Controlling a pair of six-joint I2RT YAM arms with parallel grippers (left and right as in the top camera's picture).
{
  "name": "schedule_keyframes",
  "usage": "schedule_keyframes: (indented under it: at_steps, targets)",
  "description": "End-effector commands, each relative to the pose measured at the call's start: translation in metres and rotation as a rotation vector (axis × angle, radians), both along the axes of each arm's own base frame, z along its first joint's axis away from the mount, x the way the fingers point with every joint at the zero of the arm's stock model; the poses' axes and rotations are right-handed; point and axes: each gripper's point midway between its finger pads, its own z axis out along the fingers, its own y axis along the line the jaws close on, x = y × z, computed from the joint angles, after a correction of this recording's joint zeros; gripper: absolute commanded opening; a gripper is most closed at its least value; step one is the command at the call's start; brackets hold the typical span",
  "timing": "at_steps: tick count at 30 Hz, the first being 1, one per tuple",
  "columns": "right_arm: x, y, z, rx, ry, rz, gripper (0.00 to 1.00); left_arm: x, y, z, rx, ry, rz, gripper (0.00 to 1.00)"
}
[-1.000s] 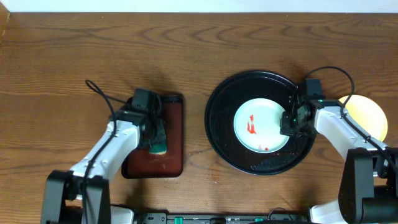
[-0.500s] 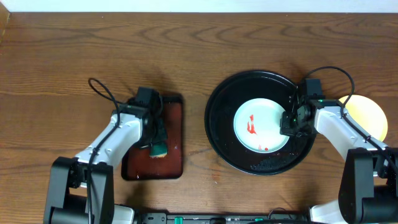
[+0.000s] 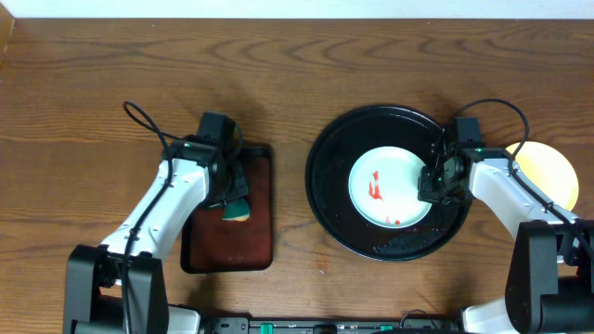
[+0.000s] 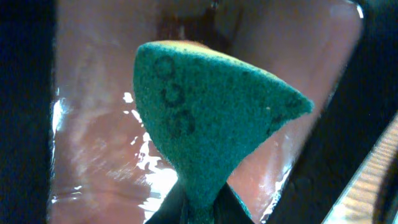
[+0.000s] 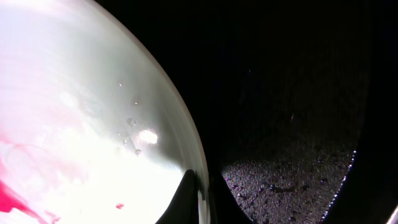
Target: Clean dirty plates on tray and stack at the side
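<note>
dark wood-grain table (image 3: 278,74), pale wall (image 3: 278,7) along the top. left of centre, my left gripper (image 3: 234,206) pinches a green sponge (image 4: 205,118) over the red-brown tray (image 3: 255,237), its long side running top to bottom. right of centre, my right gripper (image 3: 434,184) clamps the right rim of the red-smeared blue-white plate (image 3: 385,176), flat in the black tray (image 3: 325,176). yellow plate (image 3: 549,172) at the right edge.

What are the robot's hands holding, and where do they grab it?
The left hand pinches a green sponge by one narrow end. The right hand grips the dirty plate by its rim.
</note>
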Motion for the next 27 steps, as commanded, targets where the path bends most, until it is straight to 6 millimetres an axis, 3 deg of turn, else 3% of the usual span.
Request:
schedule_keyframes:
  at_steps: [1, 7, 12, 18, 23, 27]
  targets:
    - [-0.019, 0.003, -0.016, 0.004, 0.082, 0.013, 0.01, -0.021, 0.007, -0.027, 0.021, 0.067, 0.003, 0.08]
    - [-0.019, 0.003, -0.016, 0.004, 0.082, 0.013, 0.00, -0.039, 0.010, -0.050, 0.034, 0.130, 0.002, 0.08]
    - [-0.019, 0.003, -0.016, 0.004, 0.082, 0.013, 0.01, -0.034, 0.009, -0.042, 0.032, 0.127, 0.002, 0.08]
    - [-0.019, 0.003, -0.016, 0.004, 0.083, 0.013, 0.01, -0.011, 0.002, 0.008, 0.012, 0.098, 0.001, 0.08]
    - [-0.019, 0.005, -0.016, 0.015, 0.081, 0.036, 0.01, 0.015, -0.023, 0.071, -0.092, 0.019, -0.076, 0.08]
    - [-0.018, 0.013, -0.015, 0.061, 0.075, 0.068, 0.01, 0.031, -0.052, 0.105, -0.148, -0.066, -0.142, 0.08]
